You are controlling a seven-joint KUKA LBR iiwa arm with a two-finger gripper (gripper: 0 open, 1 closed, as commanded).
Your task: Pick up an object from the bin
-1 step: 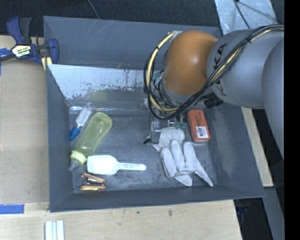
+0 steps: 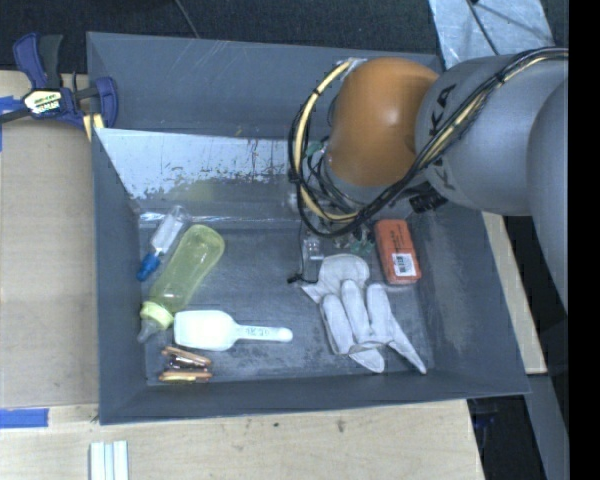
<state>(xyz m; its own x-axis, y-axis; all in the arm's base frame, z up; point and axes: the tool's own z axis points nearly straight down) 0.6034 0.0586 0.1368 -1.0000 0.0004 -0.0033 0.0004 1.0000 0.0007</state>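
Note:
My gripper (image 2: 311,259) reaches down below the orange dome, near the middle of the bin floor. Its tip stands at the upper left edge of a white glove (image 2: 357,311), which lies flat with its fingers pointing to the front of the bin. I cannot tell whether it touches the glove. Just to the right, an orange rectangular block (image 2: 397,252) with a white label rests against the right slope. Nothing shows held in the gripper.
On the left side lie a pale yellow-green bottle (image 2: 186,268), a clear syringe with a blue tip (image 2: 160,241), a white scoop (image 2: 225,331) and wooden clothespins (image 2: 185,365). The arm, dome and cables cover the bin's back right part.

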